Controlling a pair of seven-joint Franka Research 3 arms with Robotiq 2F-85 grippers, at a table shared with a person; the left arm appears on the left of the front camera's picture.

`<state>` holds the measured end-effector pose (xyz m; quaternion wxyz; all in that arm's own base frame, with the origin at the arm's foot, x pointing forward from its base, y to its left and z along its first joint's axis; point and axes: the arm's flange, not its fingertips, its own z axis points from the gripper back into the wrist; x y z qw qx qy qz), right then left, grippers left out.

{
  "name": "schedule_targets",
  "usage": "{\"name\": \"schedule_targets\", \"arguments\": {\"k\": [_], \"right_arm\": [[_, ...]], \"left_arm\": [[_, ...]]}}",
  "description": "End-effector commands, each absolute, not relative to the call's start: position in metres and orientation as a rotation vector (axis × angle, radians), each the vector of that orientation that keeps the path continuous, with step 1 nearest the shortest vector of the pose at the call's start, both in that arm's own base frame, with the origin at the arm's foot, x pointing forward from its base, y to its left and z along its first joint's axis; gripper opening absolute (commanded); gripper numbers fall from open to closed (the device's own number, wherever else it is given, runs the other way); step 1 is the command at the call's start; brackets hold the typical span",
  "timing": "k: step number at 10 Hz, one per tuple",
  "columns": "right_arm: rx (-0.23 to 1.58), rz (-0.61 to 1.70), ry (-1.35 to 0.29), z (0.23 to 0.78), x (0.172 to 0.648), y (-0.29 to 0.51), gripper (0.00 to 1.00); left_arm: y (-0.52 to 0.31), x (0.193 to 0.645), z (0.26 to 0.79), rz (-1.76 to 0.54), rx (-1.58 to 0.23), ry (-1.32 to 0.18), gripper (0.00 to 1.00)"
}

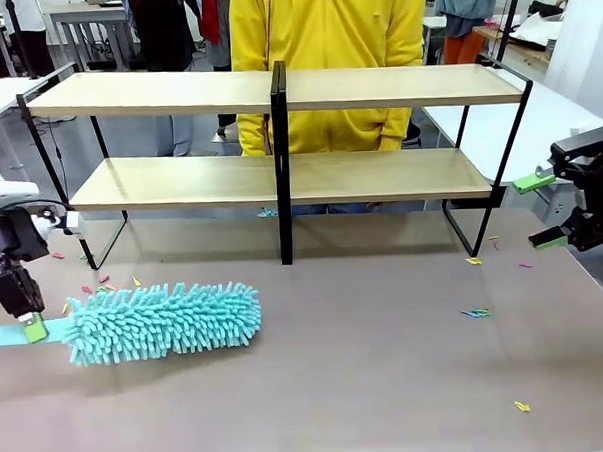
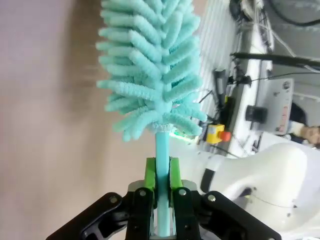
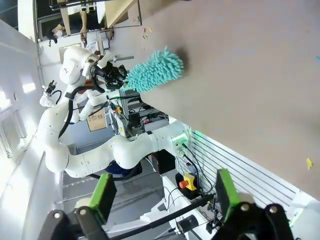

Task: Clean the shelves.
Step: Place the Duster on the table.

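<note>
Standing across the far half of the brown tabletop (image 1: 388, 382), one rack of shelves (image 1: 279, 177) shows two long pale wood boards, upper and lower, on a thin black frame with one black centre post. One person in a yellow top (image 1: 329, 45) stands just behind it. At the near left, the left gripper (image 1: 33, 328) is clamped on the flat handle of one turquoise chenille duster (image 1: 165, 320), whose fluffy head is held above the table, near the rack's left leg. Small coloured paper scraps (image 1: 475, 312) are scattered over the table, too small to count surely. At the right edge, the right gripper (image 1: 541, 212) hangs with its two green pads well apart, holding nothing.

From the left wrist, two green pads (image 2: 150, 175) press together on the duster's handle (image 2: 161, 150), its head (image 2: 150, 65) above the table.

From the right wrist, two green pads (image 3: 103, 196) stand wide apart; the duster (image 3: 155, 72) and the left gripper (image 3: 117, 75) sit far off.
</note>
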<state>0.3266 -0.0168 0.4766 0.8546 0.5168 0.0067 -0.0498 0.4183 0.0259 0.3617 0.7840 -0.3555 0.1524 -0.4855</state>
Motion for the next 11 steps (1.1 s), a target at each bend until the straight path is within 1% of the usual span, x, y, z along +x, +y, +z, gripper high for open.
{"name": "schedule_targets", "arguments": {"k": [1, 2, 3, 4, 5, 6, 7, 8, 9, 10, 11], "right_arm": [[1.116, -0.080, -0.007, 0.475, 0.329, -0.015, 1.00], [1.116, -0.080, -0.007, 0.475, 0.329, -0.015, 1.00], [1.116, -0.080, -0.007, 0.475, 0.329, -0.015, 1.00], [1.116, -0.080, -0.007, 0.475, 0.329, -0.015, 1.00], [1.116, -0.080, -0.007, 0.475, 0.329, -0.015, 1.00], [1.116, -0.080, -0.007, 0.475, 0.329, -0.015, 1.00], [1.116, -0.080, -0.007, 0.475, 0.329, -0.015, 1.00], [1.087, -0.103, 0.014, 0.476, 0.327, -0.016, 1.00], [1.127, -0.138, -0.019, 0.480, 0.326, -0.014, 1.00], [1.165, -0.182, -0.061, 0.484, 0.325, -0.012, 1.00], [1.199, -0.251, -0.032, 0.488, 0.325, -0.010, 1.00]], "left_arm": [[0.026, 0.403, 0.360, -1.087, -0.722, 0.300, 0.12], [0.024, 0.404, 0.361, -1.084, -0.736, 0.286, 0.12], [0.024, 0.405, 0.362, -1.077, -0.730, 0.269, 0.69], [0.026, 0.402, 0.368, -1.040, -0.715, 0.135, 0.70], [0.031, 0.397, 0.379, -0.984, -0.680, -0.058, 1.00], [0.039, 0.388, 0.392, -0.854, -0.623, -0.359, 1.00], [0.044, 0.377, 0.402, -0.808, -0.663, -0.509, 1.00], [0.047, 0.369, 0.410, -0.700, -0.847, -0.577, 0.93], [0.046, 0.367, 0.414, -0.531, -1.173, -0.495, 1.00], [0.042, 0.367, 0.414, -0.504, -1.341, -0.423, 1.00], [0.036, 0.365, 0.411, -0.463, -1.473, -0.286, 1.00]]}}
